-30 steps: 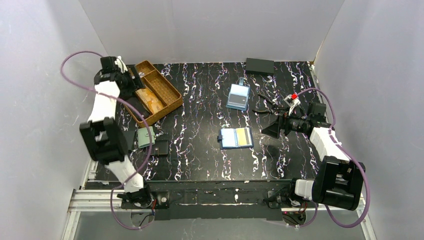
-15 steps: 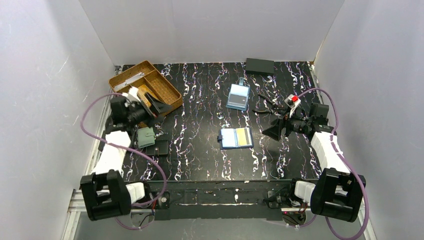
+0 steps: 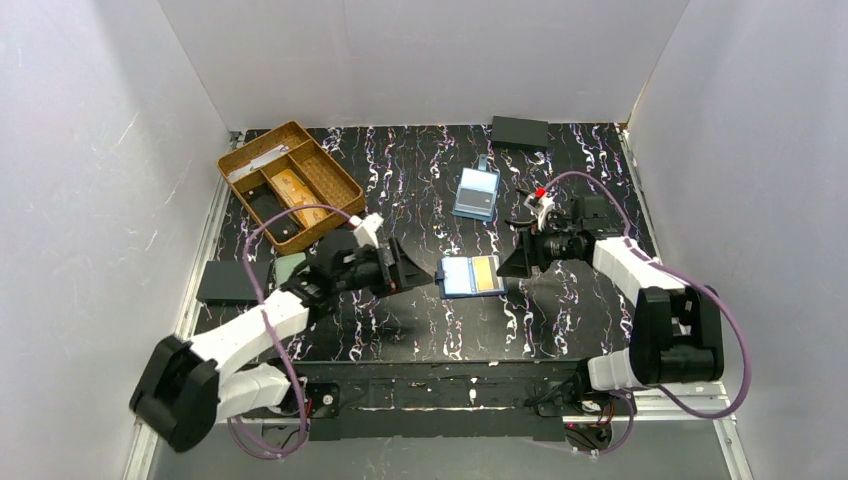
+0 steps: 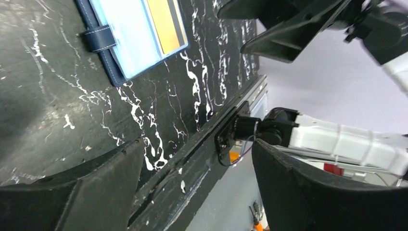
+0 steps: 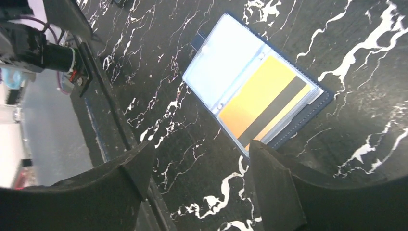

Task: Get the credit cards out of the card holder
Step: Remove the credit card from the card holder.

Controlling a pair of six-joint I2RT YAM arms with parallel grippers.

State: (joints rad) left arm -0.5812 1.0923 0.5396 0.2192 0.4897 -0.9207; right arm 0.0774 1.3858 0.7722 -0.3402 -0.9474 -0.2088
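The navy card holder (image 3: 458,279) lies open and flat mid-table, its light blue slots facing up. An orange credit card (image 3: 487,275) with a dark stripe sits in its right half. My left gripper (image 3: 405,272) is open and empty just left of the holder. My right gripper (image 3: 515,262) is open and empty just right of it. In the left wrist view, the holder (image 4: 126,38) and card (image 4: 166,24) lie ahead of my open gripper (image 4: 195,144). In the right wrist view, the card (image 5: 262,106) in the holder (image 5: 226,62) lies just beyond my open gripper (image 5: 202,147).
A woven tray (image 3: 340,185) at the back left holds an orange card (image 3: 292,188) and small items. A light blue clear case (image 3: 476,193) lies behind the holder. A black box (image 3: 519,131) stands at the back. A flat black rectangle (image 3: 230,282) lies far left.
My left arm has swung from the woven tray down to the table's middle, beside the holder's left edge. My right gripper has moved left, up to the holder's right edge.
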